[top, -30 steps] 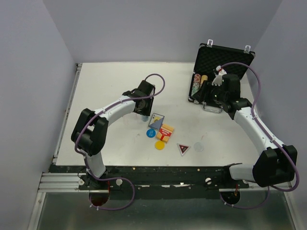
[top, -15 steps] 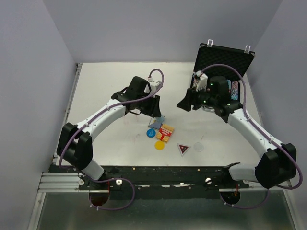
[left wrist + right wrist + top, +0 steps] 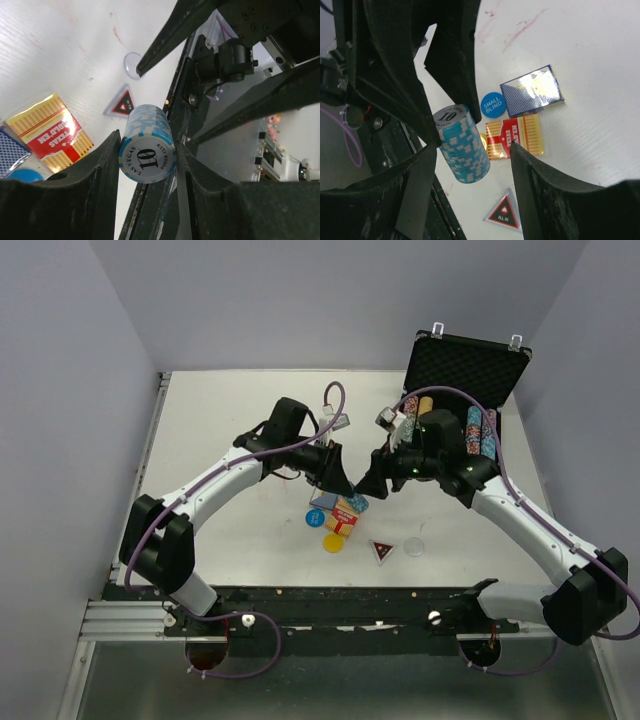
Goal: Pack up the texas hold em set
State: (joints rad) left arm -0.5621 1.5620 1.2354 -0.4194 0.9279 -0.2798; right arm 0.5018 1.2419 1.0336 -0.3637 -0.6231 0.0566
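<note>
1. left pincer [image 3: 338, 478]: moved right from mid-counter [image 3: 220, 420] to above the card decks [image 3: 340, 512]; light-blue chip stack [image 3: 147, 150] clamped in it, now raised.
2. right pincer [image 3: 372, 483]: withdrawn from the briefcase [image 3: 470, 360]; now facing the left pincer, fingers spread either side of the stack.
3. chip rows [image 3: 478, 430] in the briefcase: now uncovered.

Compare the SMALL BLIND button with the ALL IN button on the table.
Shape: the SMALL BLIND button is round; the ALL IN button is triangular.
Colour: the SMALL BLIND button is blue with white lettering; the ALL IN button is dark with a red border.
Place: the SMALL BLIND button lies close beside the blue-backed card deck; the ALL IN button lies apart from it.
Both lie flat on the white table.
</note>
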